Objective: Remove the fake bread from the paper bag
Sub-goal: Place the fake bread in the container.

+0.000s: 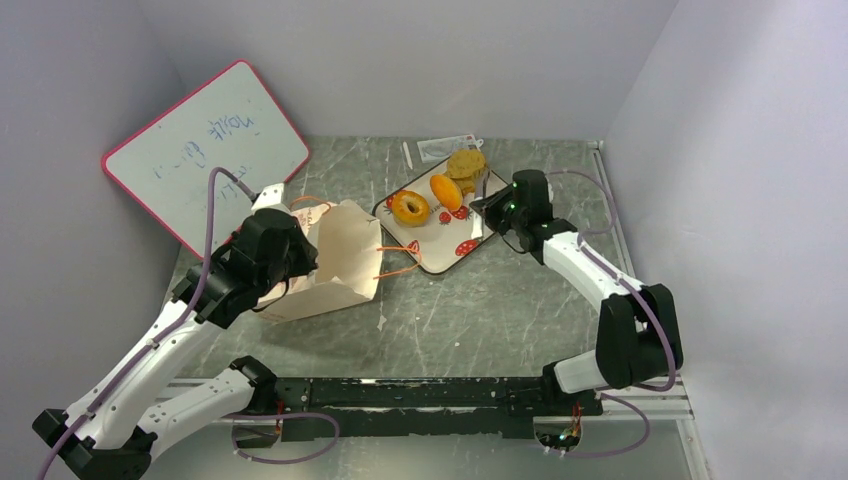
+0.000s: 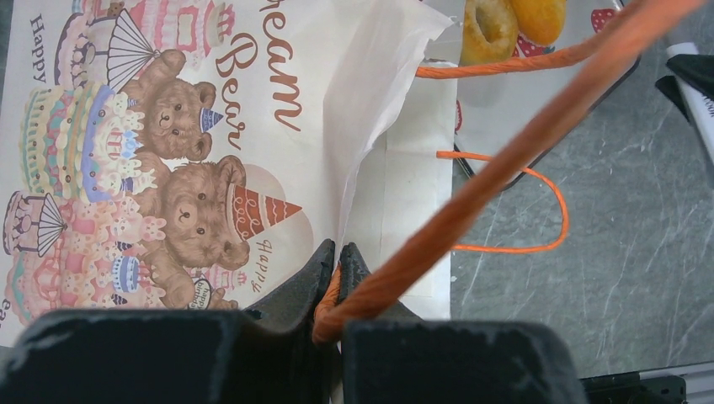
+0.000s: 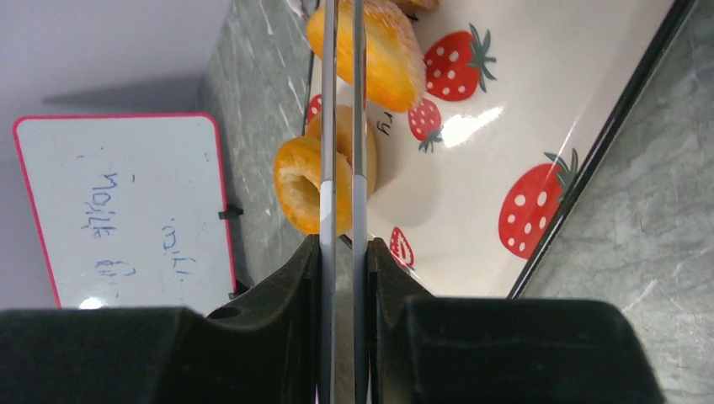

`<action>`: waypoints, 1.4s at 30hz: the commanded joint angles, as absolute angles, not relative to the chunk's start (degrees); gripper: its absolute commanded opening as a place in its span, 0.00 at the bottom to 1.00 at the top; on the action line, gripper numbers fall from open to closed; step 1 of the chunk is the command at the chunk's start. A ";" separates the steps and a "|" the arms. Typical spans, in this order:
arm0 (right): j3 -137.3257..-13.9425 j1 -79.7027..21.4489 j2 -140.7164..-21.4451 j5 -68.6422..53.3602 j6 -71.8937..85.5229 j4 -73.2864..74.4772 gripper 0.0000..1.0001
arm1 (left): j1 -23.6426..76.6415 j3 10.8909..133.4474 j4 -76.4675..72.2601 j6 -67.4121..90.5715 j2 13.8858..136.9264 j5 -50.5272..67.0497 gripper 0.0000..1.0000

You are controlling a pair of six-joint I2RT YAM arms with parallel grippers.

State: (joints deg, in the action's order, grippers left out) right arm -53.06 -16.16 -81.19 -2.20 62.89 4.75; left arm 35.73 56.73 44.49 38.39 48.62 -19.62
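Reads as a robot test booth in a lab. Closed in at the back and both sides by plain pale panels (image 1: 420, 60). Grey marbled counter (image 1: 480, 320), black rail (image 1: 420, 392) along its near edge. Bolted there side by side: left arm (image 1: 150, 350) and right arm (image 1: 585, 262), white shells, black joints, lilac cables (image 1: 209, 230) looping loose. Set out like props: toy breads (image 1: 410, 208) on a strawberry-print tray (image 1: 445, 235), a paper bag (image 1: 335, 265) printed with bears, and a pink-framed whiteboard (image 1: 205, 150) with marker scrawl, leaning in the far left corner.
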 commanded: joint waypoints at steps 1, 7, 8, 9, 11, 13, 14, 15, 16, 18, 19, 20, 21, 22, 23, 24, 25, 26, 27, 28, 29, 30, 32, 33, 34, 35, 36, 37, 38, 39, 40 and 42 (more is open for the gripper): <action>-51.23 -15.73 -81.22 -4.21 66.49 -1.30 0.00 | 35.45 57.57 45.07 38.36 47.90 -18.46 0.07; -48.61 -15.73 -80.63 -5.43 67.45 -2.42 0.00 | 35.40 57.54 45.09 38.30 47.72 -18.55 0.07; -48.25 -15.73 -80.41 -5.60 67.65 -2.35 0.00 | 35.42 57.44 45.04 38.41 47.69 -18.48 0.07; -47.78 -15.74 -80.20 -5.85 67.92 -2.56 0.00 | 35.34 57.28 44.96 38.46 47.70 -18.39 0.07; -46.56 -15.74 -79.58 -6.22 68.85 -3.04 0.00 | 35.33 56.98 44.38 38.57 47.72 -18.22 0.07; -45.52 -15.75 -79.00 -6.70 70.19 -3.43 0.00 | 35.33 56.87 43.98 38.60 47.87 -17.97 0.07; -44.92 -15.78 -78.86 -7.23 71.65 -3.74 0.00 | 35.31 56.87 43.84 38.63 48.02 -17.87 0.07; -44.31 -15.74 -78.58 -7.75 73.22 -4.38 0.00 | 35.32 56.80 43.70 38.68 48.13 -17.78 0.07; -43.88 -15.76 -78.24 -7.84 74.55 -4.62 0.00 | 35.33 56.78 43.56 38.69 48.20 -17.69 0.07; -43.61 -15.73 -77.70 -7.58 76.87 -4.20 0.00 | 35.29 56.83 43.31 38.65 48.28 -17.67 0.07; -43.60 -15.73 -77.37 -7.48 77.81 -3.86 0.00 | 35.33 56.86 43.32 38.68 48.33 -17.67 0.07; -43.64 -15.73 -77.02 -7.01 78.65 -3.53 0.00 | 35.30 56.86 43.23 38.67 48.34 -17.67 0.07; -43.74 -15.73 -76.72 -6.66 78.99 -3.47 0.00 | 35.33 56.87 43.22 38.76 48.41 -17.67 0.07; -44.14 -15.73 -76.60 -6.02 79.04 -3.02 0.00 | 35.32 56.87 43.21 38.83 48.36 -17.71 0.07; -44.49 -15.73 -76.60 -5.64 79.14 -2.38 0.00 | 35.33 56.87 43.17 38.84 48.34 -17.75 0.07; -44.77 -15.74 -76.87 -5.47 79.18 -2.14 0.00 | 35.33 56.87 43.09 38.85 48.27 -17.75 0.07; -44.88 -15.67 -77.16 -5.54 79.19 -2.56 0.01 | 35.29 56.87 43.14 38.90 48.25 -17.82 0.07; -44.86 -15.65 -77.57 -5.63 79.15 -3.07 0.04 | 35.33 56.87 43.10 38.93 48.25 -17.84 0.07; -44.82 -15.65 -78.03 -5.88 79.11 -3.68 0.06 | 35.32 56.87 42.98 38.83 48.25 -17.84 0.07; -44.87 -15.65 -78.56 -6.33 78.93 -4.40 0.09 | 35.33 56.87 42.86 38.69 48.25 -17.84 0.07; -45.02 -15.60 -79.07 -6.61 78.62 -4.96 0.11 | 35.29 56.82 42.74 38.61 48.33 -17.78 0.07; -45.57 -15.63 -79.50 -6.61 78.25 -4.78 0.13 | 35.26 56.78 42.72 38.55 48.34 -17.68 0.07; -46.02 -15.56 -80.27 -6.28 77.66 -4.69 0.20 | 35.23 56.57 42.47 38.37 48.34 -17.43 0.07; -46.07 -15.56 -80.57 -6.05 77.54 -4.71 0.23 | 35.22 56.40 42.33 38.29 48.34 -17.29 0.07; -46.06 -15.44 -80.86 -6.06 77.44 -4.99 0.27 | 35.24 56.20 42.14 38.24 48.27 -17.16 0.07; -46.04 -15.43 -81.11 -6.16 77.36 -5.21 0.31 | 35.21 56.10 42.10 38.20 48.23 -16.98 0.07; -46.05 -15.41 -81.35 -6.35 77.16 -5.59 0.34 | 35.22 56.01 42.06 38.18 48.25 -16.96 0.07; -46.10 -15.37 -81.64 -6.48 76.88 -5.78 0.36 | 35.24 55.92 41.95 38.09 48.21 -16.96 0.07; -46.12 -15.35 -81.86 -6.57 76.82 -5.84 0.38 | 35.22 55.90 42.00 38.06 48.24 -16.96 0.07; -45.95 -15.30 -82.01 -6.62 76.82 -6.08 0.39 | 35.23 55.96 42.07 37.94 48.25 -16.96 0.07; -45.76 -15.34 -82.08 -6.71 76.89 -6.47 0.39 | 35.20 55.98 42.03 37.89 48.25 -17.01 0.07; -45.58 -15.31 -82.30 -6.70 76.72 -6.84 0.41 | 35.17 56.07 42.08 37.77 48.34 -17.05 0.07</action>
